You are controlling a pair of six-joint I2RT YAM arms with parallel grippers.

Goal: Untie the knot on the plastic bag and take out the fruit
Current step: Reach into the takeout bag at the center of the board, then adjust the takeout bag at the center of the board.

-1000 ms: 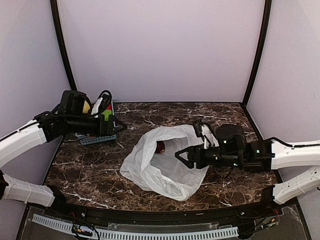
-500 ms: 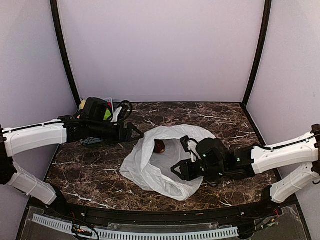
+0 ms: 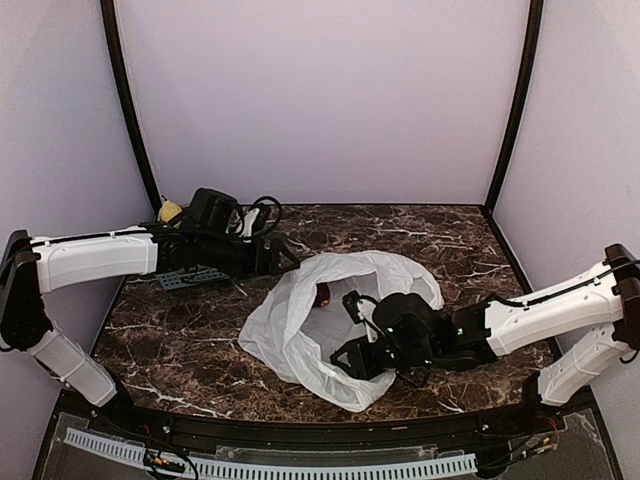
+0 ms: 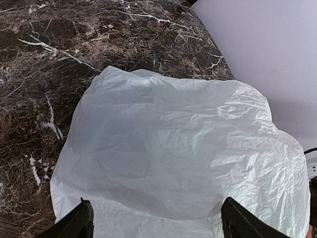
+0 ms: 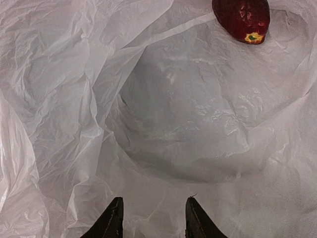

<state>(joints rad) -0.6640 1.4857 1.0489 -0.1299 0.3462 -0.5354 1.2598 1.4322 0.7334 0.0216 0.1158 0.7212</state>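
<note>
The right tool [image 5: 154,220] hangs low over the near rim of the white plastic bag [image 3: 285,335], its two dark fingers [image 5: 113,220] set moderately apart with crinkled plastic lying under the gap; nothing can be seen clamped between them. Just beyond, the bag's mouth gapes open toward this tool. A single dark red fruit [image 5: 242,17] rests on its side deep inside, against the far wall of the bag and well apart from the fingertips.

Across the bag, the left tool [image 4: 158,225] is spread wide and holds nothing. It is poised above the bag's far left shoulder, with smooth, slightly see-through plastic filling its wrist view.

The bag slumps in the middle of the dark marbled counter [image 3: 180,340]. The right arm reaches in from the right edge and the left arm from the left. Behind the left arm, at the counter's back left corner, sits a blue lattice basket [image 3: 195,278], largely hidden. A yellow fruit [image 3: 169,211] peeks out above the arm.
</note>
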